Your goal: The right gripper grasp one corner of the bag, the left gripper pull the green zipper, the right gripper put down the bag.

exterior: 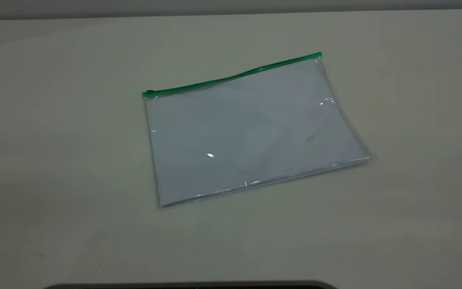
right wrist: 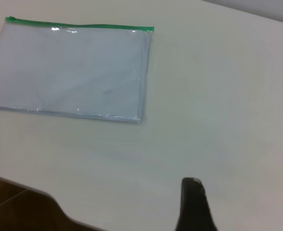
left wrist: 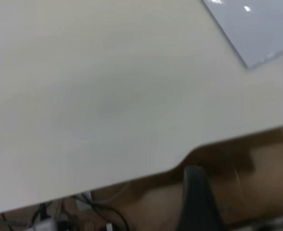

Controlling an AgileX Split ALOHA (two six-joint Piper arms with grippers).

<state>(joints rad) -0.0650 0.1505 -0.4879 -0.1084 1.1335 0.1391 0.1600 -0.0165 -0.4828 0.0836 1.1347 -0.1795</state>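
The bag [exterior: 251, 128] lies flat near the middle of the table, clear plastic with pale sheets inside. The green zipper [exterior: 231, 77] runs along its far long edge, with the slider tab [exterior: 149, 93] at the left end. Neither gripper appears in the exterior view. In the right wrist view the bag [right wrist: 69, 72] and its green zipper [right wrist: 79, 25] lie well away from my right gripper [right wrist: 194, 207], of which only a black tip shows above bare table. In the left wrist view one corner of the bag [left wrist: 256, 24] shows far from my left gripper [left wrist: 196, 202], which hangs beyond the table's edge.
The pale table [exterior: 54, 160] spreads wide on all sides of the bag. Its near edge [left wrist: 189, 159] has a notch, with brown floor and cables [left wrist: 93, 211] below. The table's edge [right wrist: 35, 192] also shows in the right wrist view. A dark rim [exterior: 191, 285] sits at the exterior view's bottom.
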